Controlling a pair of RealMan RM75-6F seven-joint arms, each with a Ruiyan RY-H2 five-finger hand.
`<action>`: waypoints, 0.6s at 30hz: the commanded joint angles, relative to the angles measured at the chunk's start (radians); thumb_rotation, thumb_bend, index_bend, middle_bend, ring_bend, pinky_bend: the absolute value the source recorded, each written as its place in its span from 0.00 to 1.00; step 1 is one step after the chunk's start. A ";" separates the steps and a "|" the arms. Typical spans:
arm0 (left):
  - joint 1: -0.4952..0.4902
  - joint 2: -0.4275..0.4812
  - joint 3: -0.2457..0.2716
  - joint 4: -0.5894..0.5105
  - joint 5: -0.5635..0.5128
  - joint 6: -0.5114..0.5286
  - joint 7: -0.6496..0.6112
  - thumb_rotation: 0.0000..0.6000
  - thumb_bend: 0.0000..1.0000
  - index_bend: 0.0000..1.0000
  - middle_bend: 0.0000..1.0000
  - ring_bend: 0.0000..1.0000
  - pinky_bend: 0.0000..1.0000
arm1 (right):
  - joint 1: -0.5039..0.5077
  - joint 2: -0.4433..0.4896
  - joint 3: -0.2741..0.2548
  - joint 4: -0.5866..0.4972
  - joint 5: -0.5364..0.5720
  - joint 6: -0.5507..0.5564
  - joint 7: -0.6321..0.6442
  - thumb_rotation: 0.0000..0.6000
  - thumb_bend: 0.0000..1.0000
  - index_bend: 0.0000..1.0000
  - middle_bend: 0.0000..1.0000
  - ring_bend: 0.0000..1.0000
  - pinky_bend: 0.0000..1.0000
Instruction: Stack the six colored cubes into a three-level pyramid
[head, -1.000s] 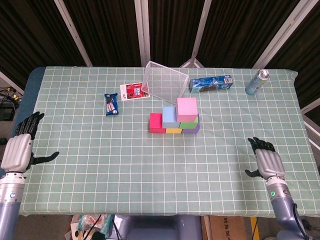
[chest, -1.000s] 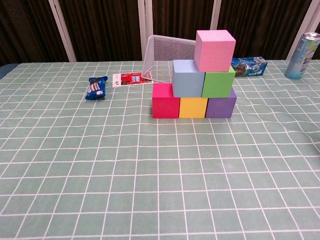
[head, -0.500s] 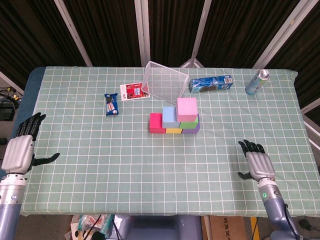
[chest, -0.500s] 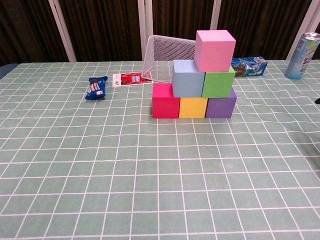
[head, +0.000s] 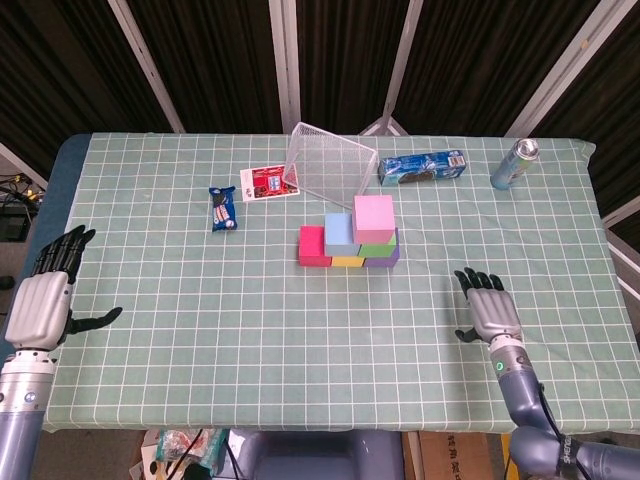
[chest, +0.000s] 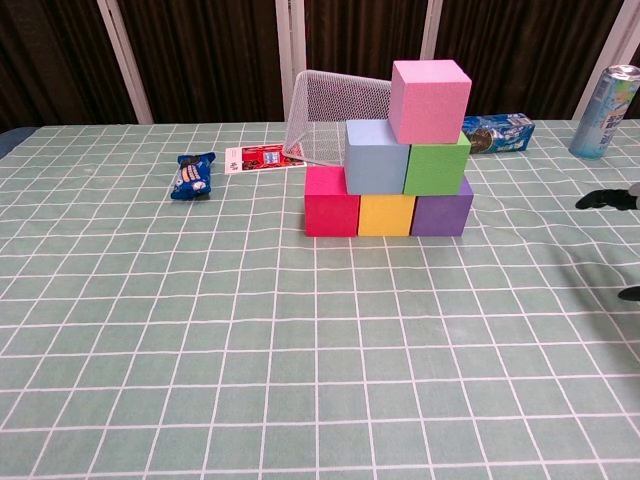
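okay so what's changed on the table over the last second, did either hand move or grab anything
The right hand slid in from the table's right edge toward the middle, open and holding nothing; its fingertips now show at the chest view's right edge. The left hand barely shifted and is open too. The pyramid, with the pink cube on top, stayed as it was, as did the can and wire basket.

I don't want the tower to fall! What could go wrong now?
The pink cube sits off-center, mostly over the green cube, so a bump could tip it. The right hand is open near the pyramid; a careless sweep could knock it. The tilted wire basket stands right behind and might slide into it.
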 joint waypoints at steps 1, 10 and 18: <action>0.001 0.001 -0.002 0.000 -0.004 0.000 0.000 1.00 0.13 0.00 0.00 0.00 0.00 | 0.030 -0.035 0.007 0.041 0.042 -0.022 -0.033 1.00 0.24 0.00 0.00 0.00 0.00; 0.001 0.001 -0.003 -0.003 -0.001 0.001 0.005 1.00 0.13 0.00 0.00 0.00 0.00 | 0.070 -0.096 0.023 0.089 0.085 -0.048 -0.045 1.00 0.43 0.00 0.00 0.00 0.00; 0.003 0.003 -0.004 -0.010 0.007 0.004 0.005 1.00 0.13 0.00 0.00 0.00 0.00 | 0.103 -0.125 0.045 0.108 0.114 -0.048 -0.054 1.00 0.51 0.00 0.00 0.00 0.00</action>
